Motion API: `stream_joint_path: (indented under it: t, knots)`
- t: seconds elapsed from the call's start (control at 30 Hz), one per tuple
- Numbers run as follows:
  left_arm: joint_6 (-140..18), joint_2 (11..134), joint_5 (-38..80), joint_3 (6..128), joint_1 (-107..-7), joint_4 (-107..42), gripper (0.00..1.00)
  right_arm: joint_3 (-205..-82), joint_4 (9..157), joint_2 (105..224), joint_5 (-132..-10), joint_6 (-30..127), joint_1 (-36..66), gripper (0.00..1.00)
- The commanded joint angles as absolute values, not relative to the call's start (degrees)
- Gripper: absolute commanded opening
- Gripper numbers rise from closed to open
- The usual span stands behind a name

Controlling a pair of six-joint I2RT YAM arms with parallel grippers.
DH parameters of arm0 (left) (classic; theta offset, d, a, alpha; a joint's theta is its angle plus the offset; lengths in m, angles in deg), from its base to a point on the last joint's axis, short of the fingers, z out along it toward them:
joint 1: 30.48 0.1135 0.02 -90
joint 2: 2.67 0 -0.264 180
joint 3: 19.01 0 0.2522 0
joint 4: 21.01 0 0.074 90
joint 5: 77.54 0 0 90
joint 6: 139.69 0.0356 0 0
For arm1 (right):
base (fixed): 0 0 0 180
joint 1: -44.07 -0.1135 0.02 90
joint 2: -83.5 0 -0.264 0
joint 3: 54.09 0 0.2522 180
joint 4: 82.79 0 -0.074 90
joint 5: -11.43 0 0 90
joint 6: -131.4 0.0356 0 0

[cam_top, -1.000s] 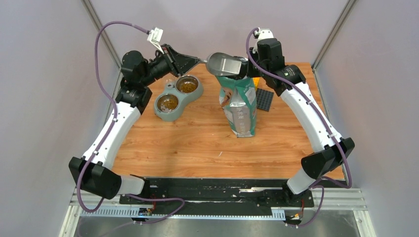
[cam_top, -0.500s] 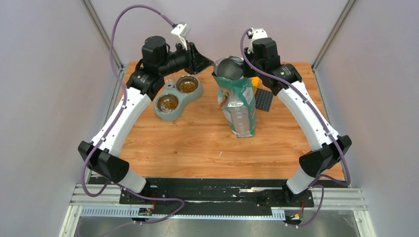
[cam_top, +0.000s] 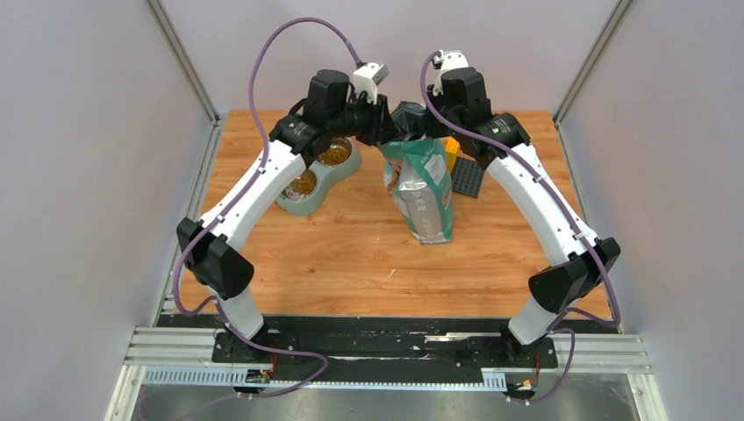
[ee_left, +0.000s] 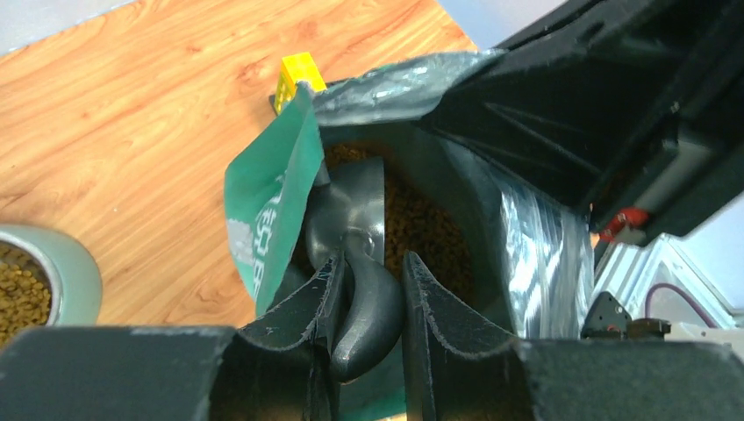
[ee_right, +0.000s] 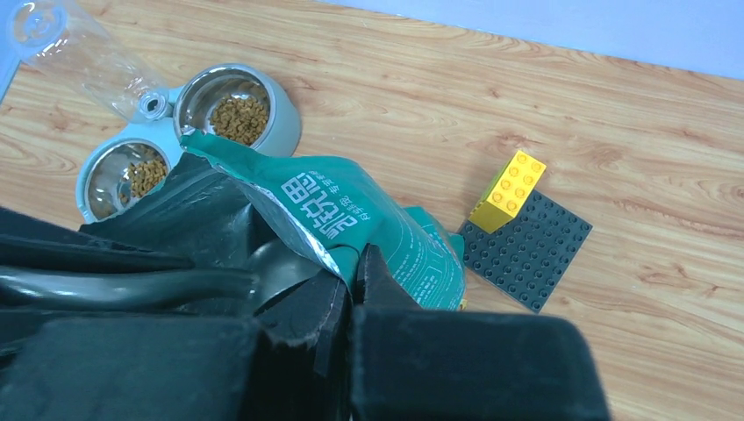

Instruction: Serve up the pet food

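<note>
Brown pet food (ee_left: 419,230) fills the open green-and-white bag (cam_top: 424,189) standing mid-table; more lies in both cups of the grey double bowl (cam_top: 309,180), also in the right wrist view (ee_right: 239,118). My left gripper (ee_left: 370,267) is shut on the handle of the grey scoop (ee_left: 351,219), whose cup dips into the bag's mouth. My right gripper (ee_right: 354,260) is shut on the bag's top edge (ee_right: 329,232), holding it open. In the top view both grippers meet over the bag's mouth (cam_top: 405,123).
A dark grey studded plate (cam_top: 469,178) with a yellow brick (ee_right: 509,190) lies right of the bag. A clear plastic bottle (ee_right: 83,54) lies behind the bowl. Frame posts stand at the back corners.
My left arm has swung right from over the bowl to the bag, carrying the scoop into the bag's mouth. The right gripper has kept its hold on the bag.
</note>
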State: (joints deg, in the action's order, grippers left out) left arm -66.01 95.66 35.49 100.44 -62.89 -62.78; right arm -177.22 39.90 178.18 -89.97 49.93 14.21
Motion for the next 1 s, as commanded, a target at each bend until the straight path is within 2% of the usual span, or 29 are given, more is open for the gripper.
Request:
stream_joint_path:
  t: [0.0,0.27,0.53,0.97]
  knots:
    - [-67.26,99.57,29.71,106.41,-63.69,-66.77,0.0,-181.83,47.86,177.27,-91.03,51.57,13.64,0.0]
    - [-67.87,106.56,29.77,113.75,-64.12,-73.43,0.0,-179.6,47.59,176.58,-90.79,52.16,13.66,0.0]
    - [-63.8,110.06,28.71,112.01,-65.91,-76.92,0.0,-179.09,47.33,176.01,-91.04,52.38,13.68,0.0]
    - [-73.72,107.57,48.74,103.3,-63.72,-66.69,0.0,-177.64,47.32,175.0,-92.33,52.3,13.75,0.0]
